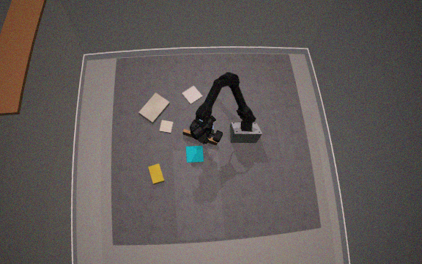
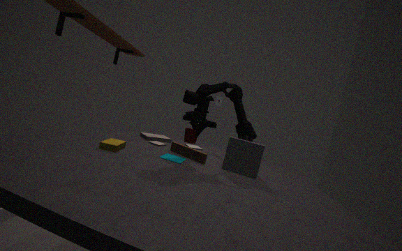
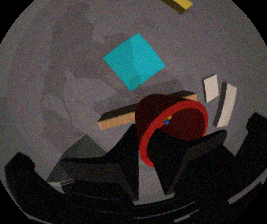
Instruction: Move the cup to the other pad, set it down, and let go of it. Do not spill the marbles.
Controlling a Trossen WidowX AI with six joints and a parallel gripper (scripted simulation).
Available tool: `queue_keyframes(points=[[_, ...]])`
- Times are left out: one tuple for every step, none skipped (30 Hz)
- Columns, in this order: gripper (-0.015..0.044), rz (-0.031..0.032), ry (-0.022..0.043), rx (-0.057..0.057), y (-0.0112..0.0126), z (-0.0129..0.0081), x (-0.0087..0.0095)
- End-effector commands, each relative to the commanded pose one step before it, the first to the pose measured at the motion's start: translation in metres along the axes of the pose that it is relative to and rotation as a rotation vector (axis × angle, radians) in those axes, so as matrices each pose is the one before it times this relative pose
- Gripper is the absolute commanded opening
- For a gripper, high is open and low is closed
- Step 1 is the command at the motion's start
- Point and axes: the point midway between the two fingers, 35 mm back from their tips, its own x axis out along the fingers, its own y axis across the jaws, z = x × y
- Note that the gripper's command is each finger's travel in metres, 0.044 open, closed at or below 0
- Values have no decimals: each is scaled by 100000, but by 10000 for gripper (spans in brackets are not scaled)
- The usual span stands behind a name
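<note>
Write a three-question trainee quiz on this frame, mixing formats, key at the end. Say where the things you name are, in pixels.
1. True or false: the black two-fingered pincer (image 3: 138, 125) is closed on the round red cup (image 3: 173, 131) (image 2: 190, 135).

2. Which lies nearest the long tan wooden bar (image 1: 188, 133) (image 2: 188, 152) (image 3: 116, 121)?
A) yellow rectangular block
B) flat square cyan pad (image 1: 195, 154) (image 2: 173, 158) (image 3: 134, 62)
C) large beige rectangular block

3. Fill in: inside the cup, small ____ are visible.

Key: 1 true; 2 B; 3 marbles.
</note>
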Motion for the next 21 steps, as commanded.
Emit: queue_keyframes(points=[[0,156,-245,355,82,1057,-35],[0,0,-11,5,23,182,-8],[0,0,-11,5,23,182,-8],[0,0,-11,5,23,182,-8],[0,0,-11,5,22,182,-8],[0,0,-11,5,22,182,-8],[0,0,-11,5,22,183,-8],[0,0,-11,5,22,183,-8],[0,0,-11,5,22,183,-8],[0,0,-11,5,22,184,-8],[0,0,-11,5,22,184,-8],[0,0,-11,5,22,184,-8],[0,0,-11,5,22,185,-8],[0,0,-12,5,22,186,-8],[0,0,-12,5,22,186,-8],[0,0,-12,5,22,186,-8],[0,0,-12,5,22,186,-8],[0,0,-12,5,22,186,-8],[0,0,-12,5,22,186,-8],[0,0,-12,5,23,186,-8],[0,0,-12,5,23,186,-7]])
